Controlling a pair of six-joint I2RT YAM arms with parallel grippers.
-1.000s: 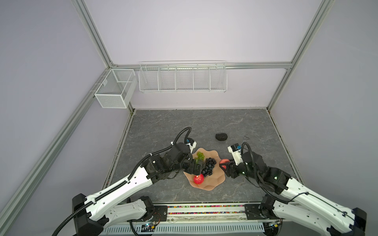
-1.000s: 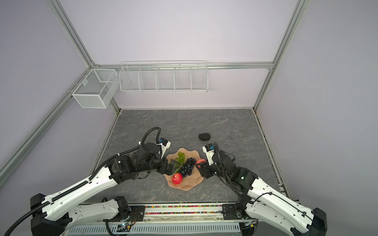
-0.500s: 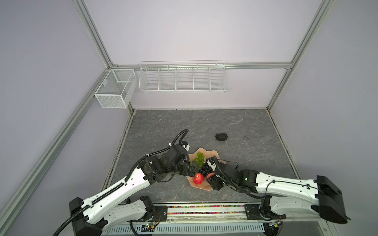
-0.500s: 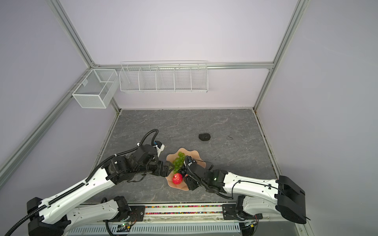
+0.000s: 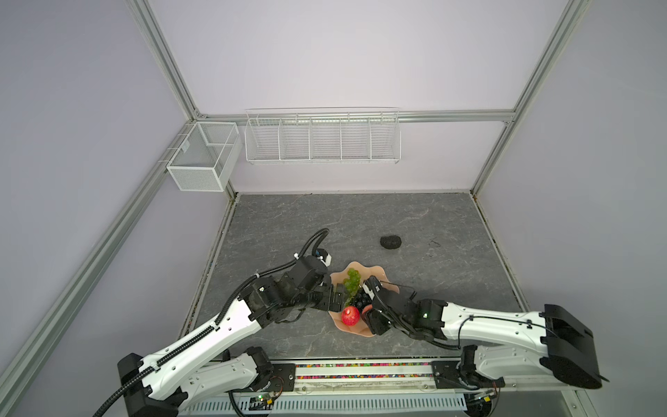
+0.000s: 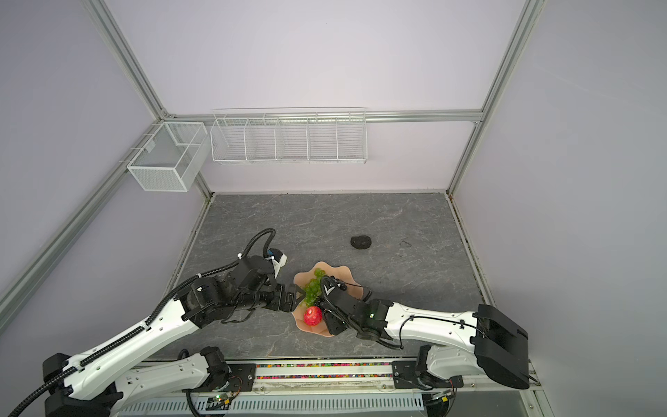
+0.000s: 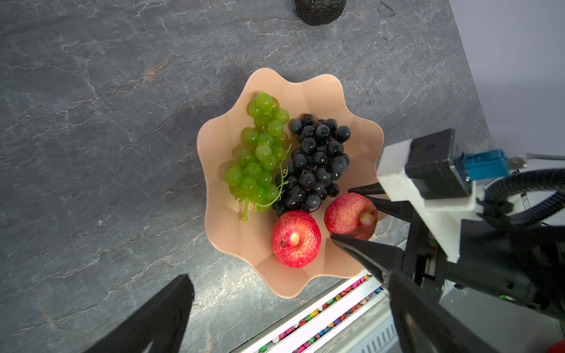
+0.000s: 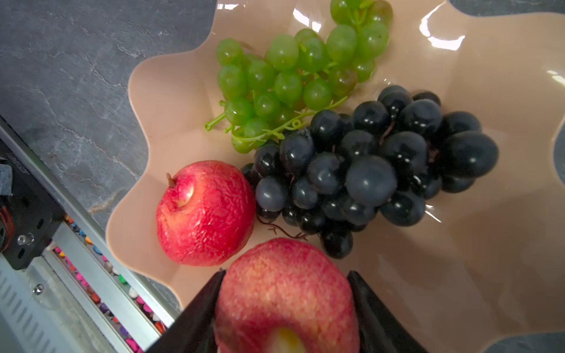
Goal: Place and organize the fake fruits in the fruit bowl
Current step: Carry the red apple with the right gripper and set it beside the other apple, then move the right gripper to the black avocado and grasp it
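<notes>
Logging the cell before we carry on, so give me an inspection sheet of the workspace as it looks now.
Surface: grey stone-look tabletop, one small dark mark.
Job's things: green grapes, dark grapes and one red apple in the peach bowl; second apple at its rim; black bumpy fruit out on the tabletop.
Clutter: nothing seen.
Tools: left tool open, empty, beside the bowl; right tool shut on the second apple.
Cables: black hose loops above left arm.
Surroundings: white mesh basket and divided wire rack on lilac walls.
</notes>
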